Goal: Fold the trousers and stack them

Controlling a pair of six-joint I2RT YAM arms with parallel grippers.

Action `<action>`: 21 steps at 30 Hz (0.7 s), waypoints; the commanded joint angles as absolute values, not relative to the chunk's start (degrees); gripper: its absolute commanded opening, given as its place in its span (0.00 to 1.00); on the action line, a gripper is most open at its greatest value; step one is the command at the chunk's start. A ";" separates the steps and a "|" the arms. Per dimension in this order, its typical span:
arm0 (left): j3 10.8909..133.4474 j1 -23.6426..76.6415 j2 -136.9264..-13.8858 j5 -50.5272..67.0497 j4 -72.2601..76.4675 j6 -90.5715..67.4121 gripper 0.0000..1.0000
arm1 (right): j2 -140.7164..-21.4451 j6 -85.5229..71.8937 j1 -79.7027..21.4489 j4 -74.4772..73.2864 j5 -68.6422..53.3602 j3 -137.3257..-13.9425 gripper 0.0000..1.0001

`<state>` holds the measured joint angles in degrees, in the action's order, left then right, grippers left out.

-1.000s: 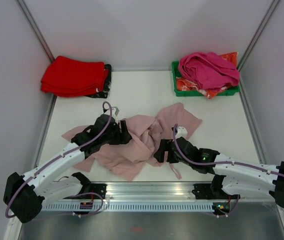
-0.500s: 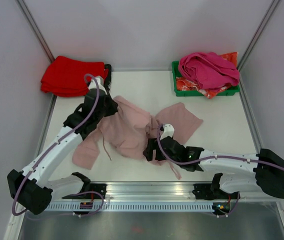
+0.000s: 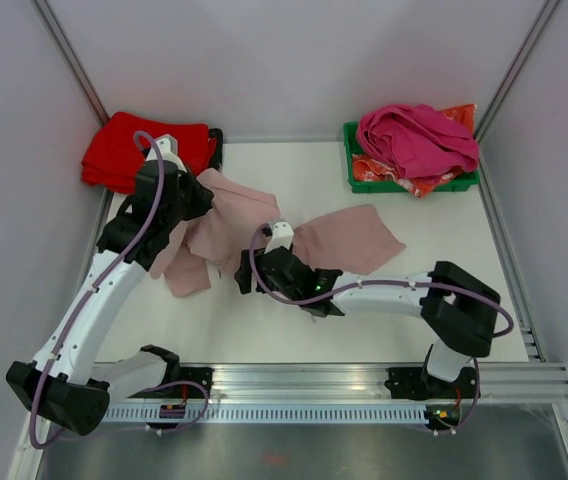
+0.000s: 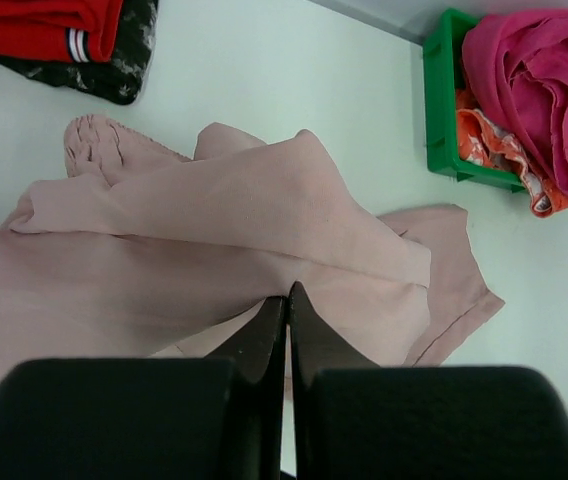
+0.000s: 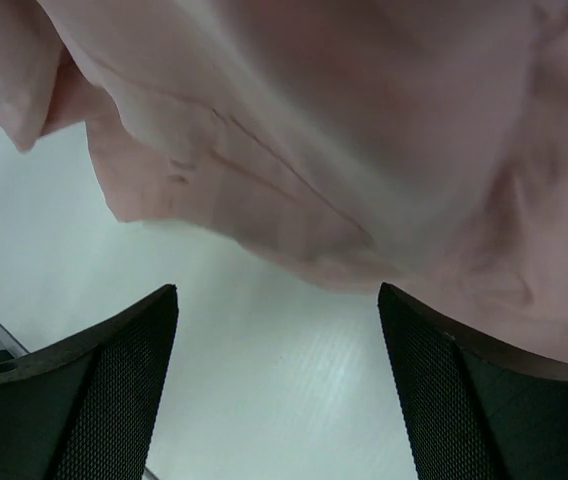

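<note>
The left gripper (image 4: 287, 292) had its jaws pressed fully together, pinching a fold of the pale pink trousers (image 3: 349, 238). The trousers stretched from near the far-left corner of the tabletop (image 3: 414, 320) across its middle. The right gripper (image 5: 276, 292) gaped wide, gripping nothing, with the fabric just beyond its fingertips.

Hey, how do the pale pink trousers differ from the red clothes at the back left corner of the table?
The trousers are pale dusty pink; the red clothes are vivid. The trousers sprawl crumpled and unfolded, while the red clothes sit folded in a stack. The left pincer pinches the trousers; nothing grips the red clothes. Both are cloth.
</note>
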<state>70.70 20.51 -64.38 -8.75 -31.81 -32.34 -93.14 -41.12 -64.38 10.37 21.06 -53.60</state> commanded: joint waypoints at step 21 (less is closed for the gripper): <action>74.27 15.74 -60.90 -6.33 -35.07 -34.10 0.02 | -114.34 -30.94 -63.19 -3.25 28.57 -76.64 0.90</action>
<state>72.55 16.43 -61.17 -8.10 -38.24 -32.40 -115.31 -31.20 -63.51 -2.68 27.16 -77.30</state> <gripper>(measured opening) 0.027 0.888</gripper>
